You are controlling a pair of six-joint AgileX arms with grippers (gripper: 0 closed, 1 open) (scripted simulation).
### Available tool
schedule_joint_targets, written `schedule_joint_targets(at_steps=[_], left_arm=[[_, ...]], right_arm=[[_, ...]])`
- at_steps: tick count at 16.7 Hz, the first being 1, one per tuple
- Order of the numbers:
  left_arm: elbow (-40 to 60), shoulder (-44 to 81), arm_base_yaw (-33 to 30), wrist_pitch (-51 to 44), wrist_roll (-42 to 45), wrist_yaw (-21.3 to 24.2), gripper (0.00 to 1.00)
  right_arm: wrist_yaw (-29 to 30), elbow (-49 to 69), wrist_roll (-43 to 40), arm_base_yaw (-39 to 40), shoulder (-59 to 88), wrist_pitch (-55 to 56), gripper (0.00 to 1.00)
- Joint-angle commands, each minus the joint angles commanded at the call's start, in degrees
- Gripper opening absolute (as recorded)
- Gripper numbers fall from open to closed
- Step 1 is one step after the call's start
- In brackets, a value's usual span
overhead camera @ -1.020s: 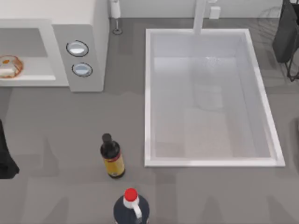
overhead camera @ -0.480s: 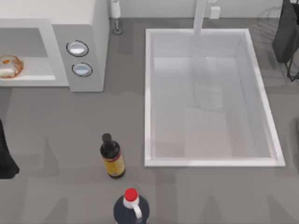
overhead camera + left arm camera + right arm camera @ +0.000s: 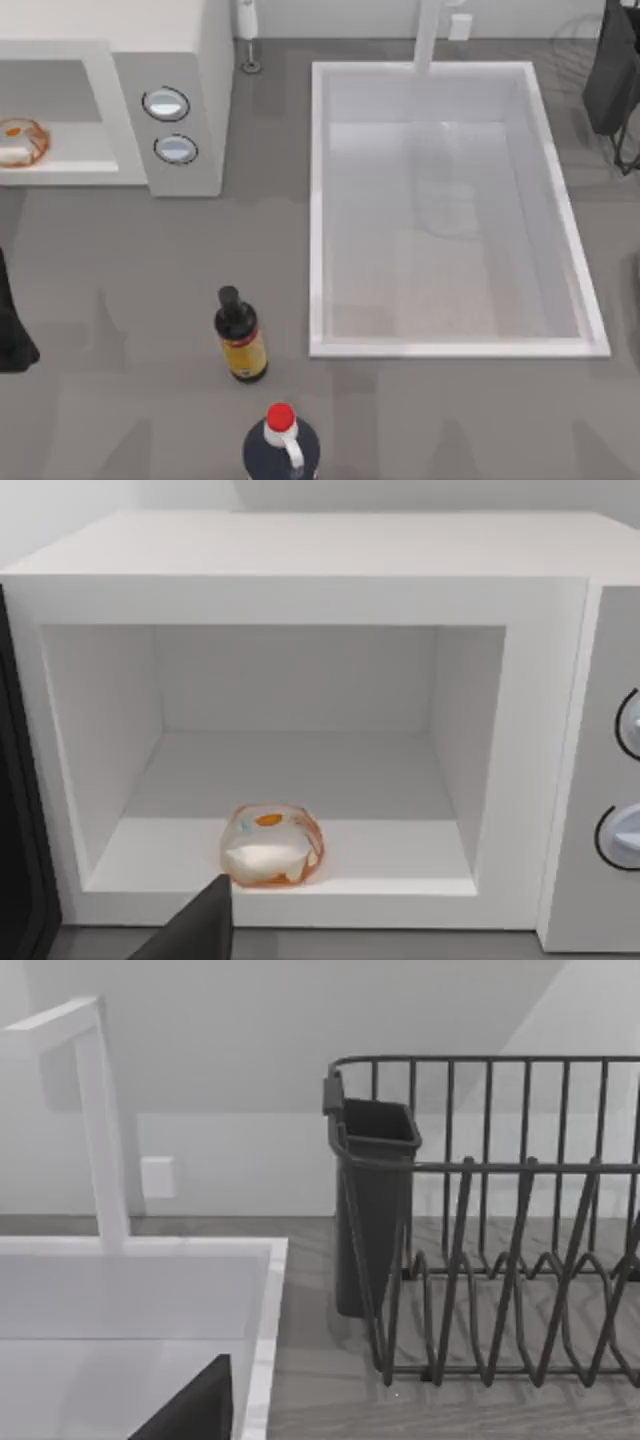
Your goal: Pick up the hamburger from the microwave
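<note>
Left gripper (image 3: 200, 925) lining up w/ burger (image 3: 272, 844) sitting at microwave (image 3: 300, 600) cavity's front edge, easy reach; finger opening: can't tell. Right arm idling by sink (image 3: 450, 345).

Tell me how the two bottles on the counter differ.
The yellow-labelled bottle has a black cap; the red-capped bottle has a red one and a white handle by its neck. The yellow-labelled bottle looks slimmer; the red-capped bottle is broader. The yellow-labelled bottle stands nearer the sink; the red-capped bottle sits at the counter's near edge. Both are dark and upright, left of the sink.
</note>
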Motion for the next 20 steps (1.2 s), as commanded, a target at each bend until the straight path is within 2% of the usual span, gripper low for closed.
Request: schedule_joint_targets(at_steps=[7, 20], left_arm=[[10.44, 27.56, 1.83, 13.22, 0.87, 2.23, 1.00], [38.34, 101.63, 6.76, 48.62, 3.18, 8.15, 1.00]], right_arm=[[0.00, 0.00, 0.00, 0.00, 0.00, 0.00, 1.00], [0.00, 0.00, 0.00, 0.00, 0.00, 0.00, 1.00]])
